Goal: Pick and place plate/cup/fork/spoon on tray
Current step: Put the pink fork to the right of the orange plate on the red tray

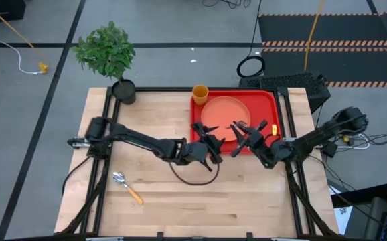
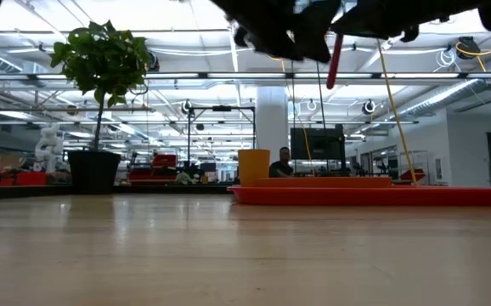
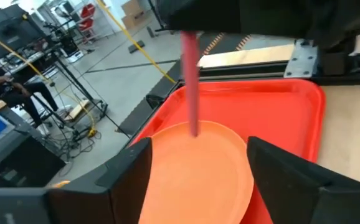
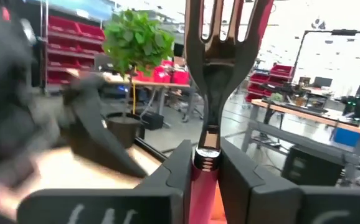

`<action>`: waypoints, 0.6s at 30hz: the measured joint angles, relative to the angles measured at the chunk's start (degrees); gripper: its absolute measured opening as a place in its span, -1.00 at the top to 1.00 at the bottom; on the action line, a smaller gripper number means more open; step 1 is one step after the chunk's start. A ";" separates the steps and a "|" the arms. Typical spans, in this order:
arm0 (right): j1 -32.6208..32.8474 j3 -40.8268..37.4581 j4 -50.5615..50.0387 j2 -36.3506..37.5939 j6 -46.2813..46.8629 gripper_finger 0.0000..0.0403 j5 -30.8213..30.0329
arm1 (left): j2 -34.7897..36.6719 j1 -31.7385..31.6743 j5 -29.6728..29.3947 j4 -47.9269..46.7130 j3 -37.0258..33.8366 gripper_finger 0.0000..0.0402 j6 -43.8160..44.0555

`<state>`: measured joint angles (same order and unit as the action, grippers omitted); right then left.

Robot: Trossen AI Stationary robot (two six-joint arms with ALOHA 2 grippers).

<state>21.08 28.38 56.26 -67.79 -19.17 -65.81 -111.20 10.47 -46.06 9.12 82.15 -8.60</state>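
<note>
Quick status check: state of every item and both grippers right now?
fork: off the table, clamped by right gripper, above the tray
left gripper: open, empty, over the plate
plate: flat in the tray
cup: upright, at the tray's far left corner
spoon: lying on the table, outside the tray
tray: flat on the table

No readable text, label, brand, number or sign in any view. Background shop fixtures in the low and wrist views carry nothing legible; faint marks at the lower edge of the right wrist view cannot be made out.
</note>
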 joint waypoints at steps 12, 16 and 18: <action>-1.73 0.00 -34.20 16.82 27.14 0.78 4.60 | 16.00 1.26 6.09 -25.45 0.02 -0.18 9.55; -7.88 0.00 -45.34 20.59 38.11 0.78 12.44 | 16.92 1.24 6.51 -28.35 0.02 -0.11 10.81; -12.66 0.00 -49.58 21.23 42.28 0.78 17.98 | 16.74 1.24 6.90 -28.78 0.02 -0.08 10.41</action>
<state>8.42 28.38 6.69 -46.56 23.11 -47.82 -94.46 11.70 -39.15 -19.65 82.17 1.81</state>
